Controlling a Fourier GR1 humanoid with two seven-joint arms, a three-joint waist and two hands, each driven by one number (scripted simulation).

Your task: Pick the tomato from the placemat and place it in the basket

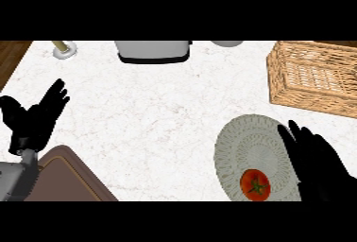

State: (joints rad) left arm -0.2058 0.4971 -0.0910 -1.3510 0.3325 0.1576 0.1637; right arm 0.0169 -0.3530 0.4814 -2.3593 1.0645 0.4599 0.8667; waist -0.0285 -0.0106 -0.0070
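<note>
My right hand [317, 163] lies over the right part of the round grey placemat [244, 142], its fingers [296, 134] straight and spread, holding nothing. The tomato [255, 185] sits on the placemat's near edge, just left of that hand. The wicker basket [314, 78] stands beyond, on the white desk [160, 108]. My left hand [35, 118] rests open at the left edge, fingers up.

One tomato [255, 185], one placemat [241, 146], one basket [314, 78], one toaster [153, 50], two hands.
</note>
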